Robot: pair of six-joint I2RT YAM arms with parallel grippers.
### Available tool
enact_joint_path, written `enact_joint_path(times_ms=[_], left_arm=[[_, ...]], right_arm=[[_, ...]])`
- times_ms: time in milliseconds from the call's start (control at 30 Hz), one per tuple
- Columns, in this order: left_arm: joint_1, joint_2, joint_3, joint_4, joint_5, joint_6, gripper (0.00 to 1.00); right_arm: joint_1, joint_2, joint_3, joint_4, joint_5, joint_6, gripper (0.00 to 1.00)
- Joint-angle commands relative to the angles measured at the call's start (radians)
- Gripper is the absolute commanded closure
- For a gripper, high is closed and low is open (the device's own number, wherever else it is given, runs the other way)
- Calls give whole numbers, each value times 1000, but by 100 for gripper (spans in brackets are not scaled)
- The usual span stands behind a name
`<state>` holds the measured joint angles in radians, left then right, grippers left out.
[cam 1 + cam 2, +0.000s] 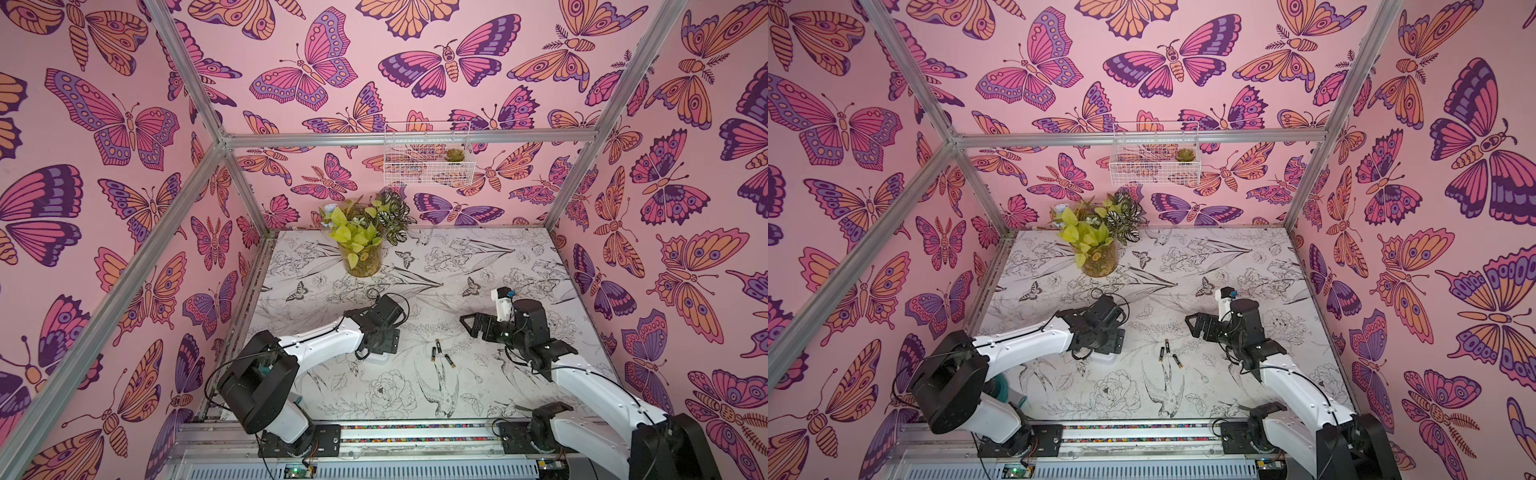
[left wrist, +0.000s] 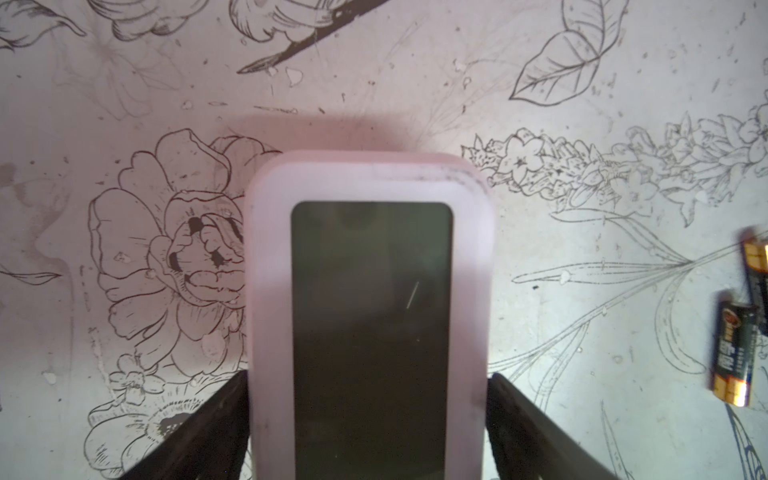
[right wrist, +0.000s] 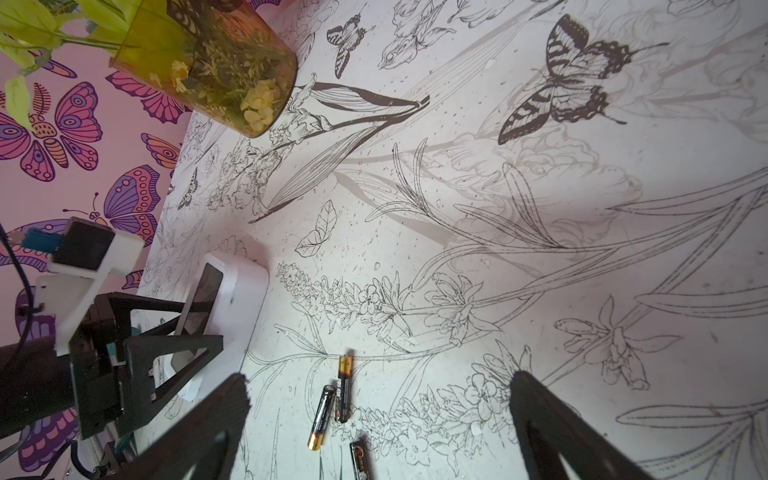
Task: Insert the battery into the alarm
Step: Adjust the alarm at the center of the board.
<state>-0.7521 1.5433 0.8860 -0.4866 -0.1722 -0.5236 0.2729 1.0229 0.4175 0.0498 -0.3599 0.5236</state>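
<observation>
White plastic on the left side: alarm flat on the table, grey screen facing up, so battery slot presumably underneath and out of sight. Over it, left gripper straddling from above, one black finger along each long side, right up against the casing. Touching or a hair off? Can't call it from the wrist view, so no verdict on pinched versus merely bracketed. Probably lined up that way to lift and flip the thing, since no loading possible with the back pressed to the table. Mostly hidden under the left arm in both top views, only a white edge peeking out.

Moving right: three batteries loose on the table just beside the alarm, two close together, third a little apart. Handy spot, between the two grippers.

Further right: right gripper hovering over the table near those batteries, fingers spread wide, nothing between them. Looks parked there on purpose, ready to drop onto one cell after the flip. Task barely started by the look of it: no battery picked, alarm not yet turned.
</observation>
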Motion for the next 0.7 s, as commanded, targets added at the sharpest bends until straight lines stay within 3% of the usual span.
enact_joint_path(times_ms=[0,200,367,667], left_arm=[[7,17,-15,1,9,13,14],[7,29,-15,0,4,10,16],[7,21,-9,1,11,8,26],[7,-126,-34,38,68,-1,26]], right_arm=[[10,0,-8,13,-2,-7,1],[9,-1,-7,9,0,-10,1],[10,-3,-8,9,-4,-9,1],[23,-39,56,-44,-101,83,1]])
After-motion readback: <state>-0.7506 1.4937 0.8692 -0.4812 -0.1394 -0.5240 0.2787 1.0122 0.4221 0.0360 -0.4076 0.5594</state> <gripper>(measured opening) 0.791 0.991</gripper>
